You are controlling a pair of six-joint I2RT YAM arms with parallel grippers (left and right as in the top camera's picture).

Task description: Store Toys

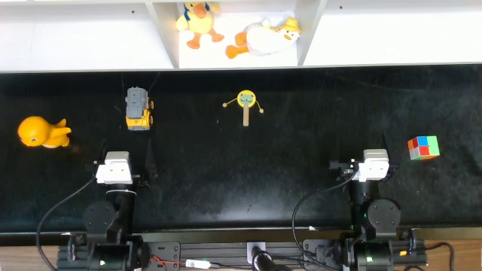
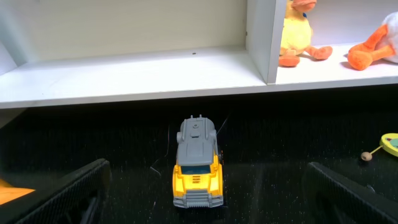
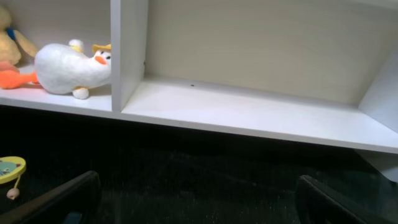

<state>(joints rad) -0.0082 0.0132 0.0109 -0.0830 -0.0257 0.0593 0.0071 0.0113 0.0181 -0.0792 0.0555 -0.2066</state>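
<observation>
Both pairs of jaws stand released and empty, spread wide above the black bench [image 1: 301,196]. The toy truck [image 2: 198,163] sits on the bench at about one o'clock from the left jaws in the top view, and dead ahead in the left wrist view, still apart from them. Its long axis runs straight away toward the white shelf [image 2: 124,78], grille end nearest, so the left arm is clearly nearer, and I judge a straight reach would straddle its sides. The colour cube [image 1: 422,147] lies at three o'clock from the right jaws. The orange duck [image 1: 43,132] lies at ten o'clock from the left jaws.
</observation>
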